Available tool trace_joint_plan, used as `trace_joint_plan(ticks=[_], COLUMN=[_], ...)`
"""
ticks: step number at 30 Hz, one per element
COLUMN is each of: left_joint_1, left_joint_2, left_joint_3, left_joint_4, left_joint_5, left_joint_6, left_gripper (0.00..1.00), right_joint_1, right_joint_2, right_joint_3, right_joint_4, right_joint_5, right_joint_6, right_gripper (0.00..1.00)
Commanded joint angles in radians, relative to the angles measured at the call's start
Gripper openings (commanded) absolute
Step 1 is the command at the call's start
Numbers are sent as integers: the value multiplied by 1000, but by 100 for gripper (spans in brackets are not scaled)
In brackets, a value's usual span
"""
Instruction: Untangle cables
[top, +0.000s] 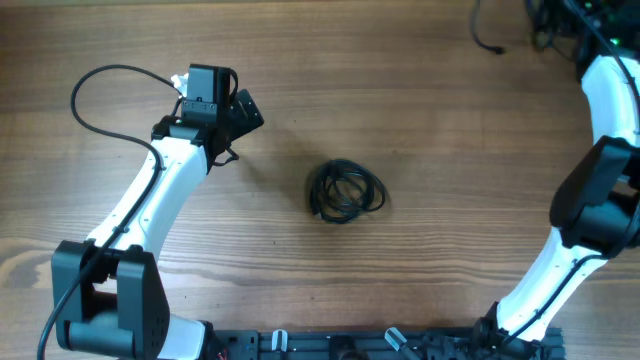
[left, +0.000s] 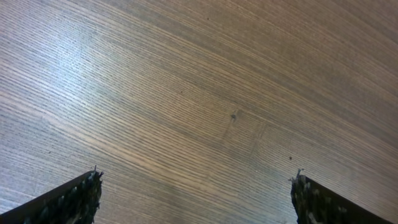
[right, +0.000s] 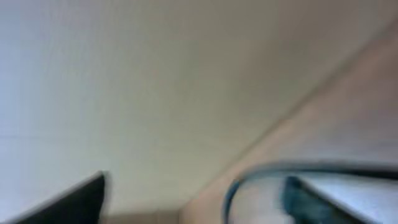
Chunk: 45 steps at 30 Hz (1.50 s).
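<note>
the cables (top: 345, 192) lie as one small black coil on the wooden table (top: 430, 110), a little right of the middle, with several loops lying one over another so i cannot follow a single strand or see a plug end. nothing touches this coil. the left gripper (top: 243, 110) is to the left of it and somewhat farther back, well apart from the coil, with only bare wood between them. in the left wrist view the left gripper (left: 196, 198) is released: its two dark fingertips (left: 74, 200) stand wide apart at the lower corners, only wood grain shows between them, and nothing is held. the left arm (top: 150, 205) reaches from the near left corner toward the far side, and its own thicker black cable (top: 85, 95) makes a wide loop on the far left. the right arm (top: 600, 205) rises along the right edge and bends to the far right corner, where its end goes partly out of the overhead view among dark shapes. the right wrist view is very blurred; a dark finger (right: 74, 202) shows at the lower left and a bluish shape at the lower right, so i cannot tell if the right gripper (right: 193, 202) is released or clenched. near the far right edge a thin black strand (top: 487, 40) curls on the wood, far from the coil.
</note>
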Motion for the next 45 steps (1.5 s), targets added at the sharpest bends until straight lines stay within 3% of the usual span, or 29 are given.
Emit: trace_joint_plan(ticks=[1, 5, 9, 15, 17, 25, 30, 36, 41, 45], left_joint_1=[3, 3, 3, 3, 3, 3, 3, 3, 3, 3], left_joint_2=[5, 5, 5, 5, 5, 5, 5, 5, 5, 5], left_joint_3=[5, 5, 5, 5, 5, 5, 5, 5, 5, 5], left_joint_4=[2, 2, 2, 2, 2, 2, 2, 2, 2, 2], left_joint_5=[4, 4, 4, 4, 4, 4, 4, 4, 4, 4], left_joint_6=[-2, -2, -2, -2, -2, -2, -2, -2, -2, -2], left_gripper=[100, 100, 100, 100, 100, 100, 100, 100, 100, 100], right_joint_1=[-10, -39, -64, 24, 58, 94, 107, 123, 123, 139], right_joint_2=[-14, -14, -6, 13, 44, 159, 220, 227, 220, 219], right_joint_3=[6, 6, 3, -58, -58, -58, -58, -27, 14, 14], right_joint_4=[-201, -501, -536, -436, -404, -217, -23, 324, 296, 9], right_joint_5=[104, 468, 484, 496, 549, 584, 513, 317, 228, 163], right_joint_6=[-205, -509, -563, -705, -579, -319, -213, -64, -118, -351], right_gripper=[100, 100, 100, 99, 100, 100, 100, 98, 100, 100])
